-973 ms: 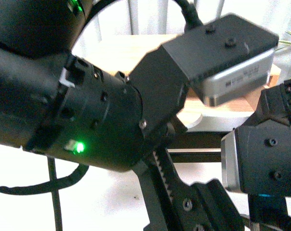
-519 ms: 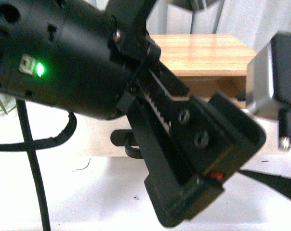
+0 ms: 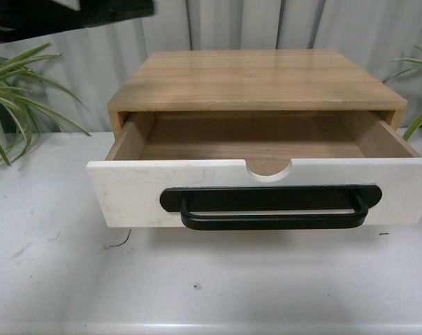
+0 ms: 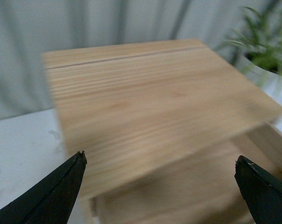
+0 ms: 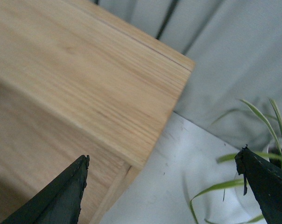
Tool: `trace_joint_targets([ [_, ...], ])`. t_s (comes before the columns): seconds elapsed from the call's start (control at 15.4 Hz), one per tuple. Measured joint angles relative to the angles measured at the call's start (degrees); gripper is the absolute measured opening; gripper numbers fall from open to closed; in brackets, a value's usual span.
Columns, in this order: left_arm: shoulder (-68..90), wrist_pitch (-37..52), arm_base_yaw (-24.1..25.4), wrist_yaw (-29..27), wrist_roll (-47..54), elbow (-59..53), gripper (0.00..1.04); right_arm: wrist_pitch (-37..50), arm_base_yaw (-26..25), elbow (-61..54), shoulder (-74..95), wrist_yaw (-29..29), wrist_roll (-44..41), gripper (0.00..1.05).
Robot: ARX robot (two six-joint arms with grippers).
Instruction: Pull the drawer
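The drawer stands pulled out of its wooden cabinet, with its white front, long black bar handle and semicircular notch facing me and its wooden inside bare. A dark piece of an arm shows at the top left of the front view. My left gripper is open above the cabinet top, which looks blurred, with the drawer's inside below it. My right gripper is open over the cabinet's corner and the white table. Neither holds anything.
The cabinet sits on a white table before a grey curtain. A leafy plant stands at the left and another plant at the right; the right one is close to my right gripper.
Both arms, which filled the front view earlier, have mostly lifted out of it. The drawer front with its handle is now in plain sight, pulled out.
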Motion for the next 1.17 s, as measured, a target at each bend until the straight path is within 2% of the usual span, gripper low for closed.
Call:
trace_joint_targets([
  [0.13,-2.1,0.26,9.35,-8.98,-9.57,-2.86,0.98,4.17,-3.19,-1.25,-0.66,3.78,16.28,0.98],
  [0.26,-4.26,-0.02,11.74,-11.23,-10.43,-4.76,0.98,5.68,-3.5,-2.8,-1.97,4.66,20.5,0.98],
  [0.39,-6.03,-0.59,12.94,-12.28,-10.62,-5.84,0.98,13.49,-2.29,-5.79,-2.69,8.87,22.38,0.92],
  [0.45,-8.85,9.42,14.62,-12.74,-8.31,-10.38,0.91,19.61,-0.98,-10.95,-5.97,14.12,24.17,0.81],
  [0.52,-13.07,18.12,14.93,-13.42,-3.74,-16.41,0.78,20.46,-0.44,-16.81,-12.02,16.13,25.18,0.68],
  [0.58,-16.31,22.84,14.75,-13.6,-0.63,-21.84,0.66,18.14,-0.44,-20.72,-17.57,16.68,25.77,0.57],
  [0.71,-19.04,24.85,12.5,-15.87,1.7,-29.09,0.42,17.14,-0.44,-28.11,-28.65,16.85,26.27,0.32],
  [0.84,-23.15,26.16,10.56,-16.44,2.25,-34.45,0.19,17.75,-0.74,-32.06,-31.85,17.03,26.36,0.08],
  [0.91,-25.55,26.51,10.97,-17.0,2.25,-36.57,0.06,17.49,-0.76,-34.62,-33.55,17.05,26.49,0.02],
  [0.97,-27.74,26.49,11.1,-17.0,2.34,-38.75,0.02,17.38,-0.76,-36.24,-35.19,17.05,26.47,0.02],
  [1.17,-33.68,24.85,10.95,-17.03,2.38,-43.6,0.02,16.15,-0.76,-39.87,-40.85,17.05,26.47,0.02],
])
